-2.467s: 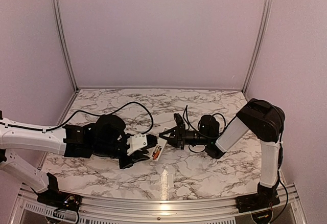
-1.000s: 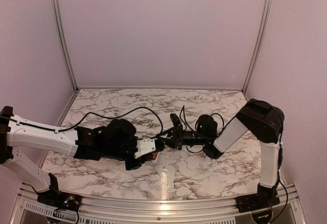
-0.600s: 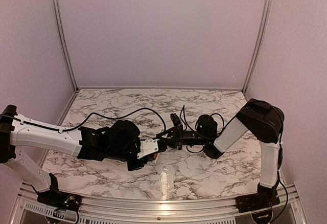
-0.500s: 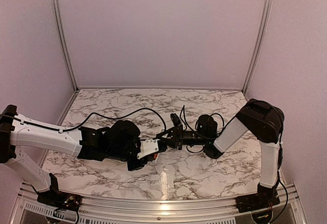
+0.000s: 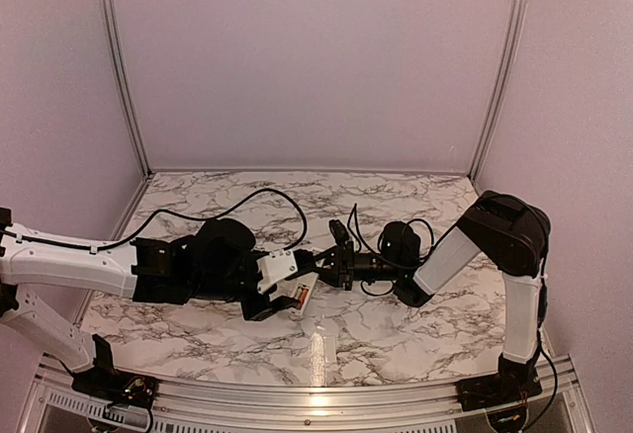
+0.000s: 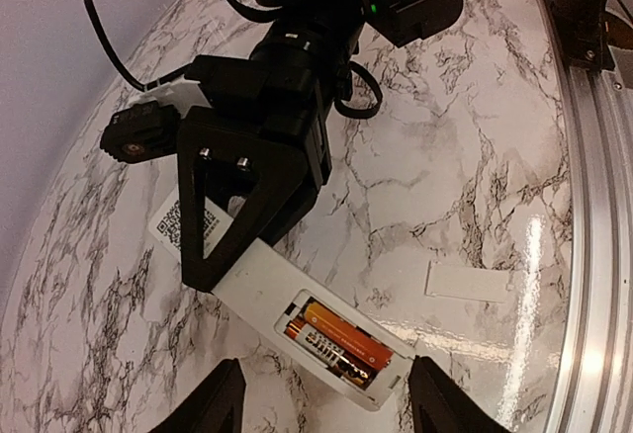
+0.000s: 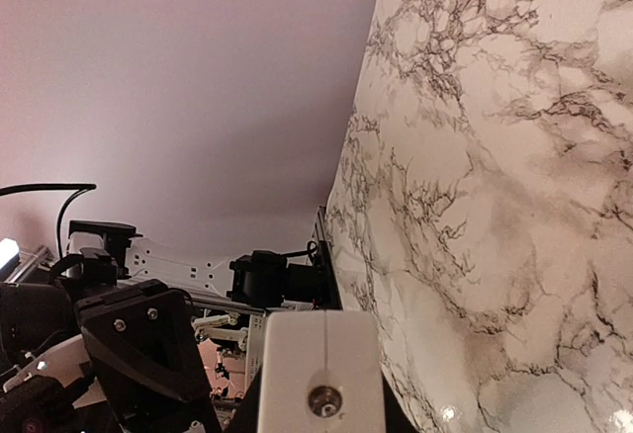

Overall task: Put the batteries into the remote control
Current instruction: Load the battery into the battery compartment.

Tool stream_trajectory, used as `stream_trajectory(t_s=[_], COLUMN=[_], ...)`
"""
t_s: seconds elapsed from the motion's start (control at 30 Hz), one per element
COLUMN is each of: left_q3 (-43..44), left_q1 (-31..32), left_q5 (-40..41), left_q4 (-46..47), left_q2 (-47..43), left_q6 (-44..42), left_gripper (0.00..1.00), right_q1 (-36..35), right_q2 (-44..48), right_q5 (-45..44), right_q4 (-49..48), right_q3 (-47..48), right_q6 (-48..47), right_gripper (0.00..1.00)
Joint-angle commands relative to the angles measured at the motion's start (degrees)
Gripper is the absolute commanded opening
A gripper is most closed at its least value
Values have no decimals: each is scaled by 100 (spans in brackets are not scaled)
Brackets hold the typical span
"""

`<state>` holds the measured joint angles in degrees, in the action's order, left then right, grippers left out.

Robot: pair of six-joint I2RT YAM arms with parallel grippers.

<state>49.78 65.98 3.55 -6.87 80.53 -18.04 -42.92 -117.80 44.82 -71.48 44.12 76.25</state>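
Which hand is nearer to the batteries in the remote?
Left. The open left hand flanks the end of the remote control that holds the batteries; the right hand clamps the opposite end.

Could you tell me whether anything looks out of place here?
The remote control has its battery bay uncovered, both batteries showing, and a small white flat piece, likely its cover, lies apart on the marble table.

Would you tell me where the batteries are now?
Left wrist view: both batteries lie side by side in the open compartment of the remote control, opposite the end the right gripper holds.
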Motion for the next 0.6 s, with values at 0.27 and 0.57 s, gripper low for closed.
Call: stream_trajectory(t_s=[0.27, 0.57], left_q3=[-469, -953], left_q1=[-1084, -1314], left_q5=[-1196, -2516], left_q4=[361, 1517], left_q2=[-855, -402], left_q6=[3008, 3984], left_gripper=[99, 97], right_q1=[-48, -65], right_q2=[285, 386], right_q5=[121, 232], right_q4=[-129, -226], right_q3=[123, 128], right_q6=[-156, -136], right_gripper=[0, 0])
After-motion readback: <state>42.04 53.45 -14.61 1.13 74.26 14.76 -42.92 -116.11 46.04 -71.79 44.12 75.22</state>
